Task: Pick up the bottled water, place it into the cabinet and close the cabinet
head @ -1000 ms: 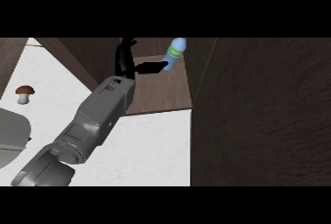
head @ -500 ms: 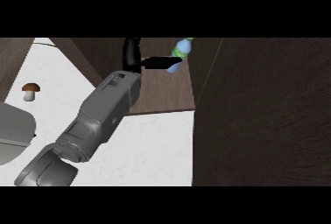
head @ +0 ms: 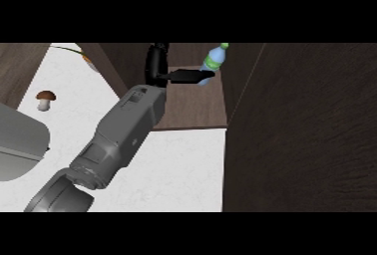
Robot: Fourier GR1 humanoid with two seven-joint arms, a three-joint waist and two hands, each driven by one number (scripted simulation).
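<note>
Dark cabinet panel [head: 302, 129] walls right side; white counter [head: 184, 169] left free.

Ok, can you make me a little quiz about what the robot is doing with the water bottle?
1. Pick one: what does the hand hold? A) a spoon B) the bottled water C) a cup
2. True or false: the bottled water is up at the open cabinet, not down on the white counter.
3. Fill the gap: the small brown-capped thing on the counter at the view's left is a ____.

Key: 1 B. 2 True. 3 mushroom.
</note>
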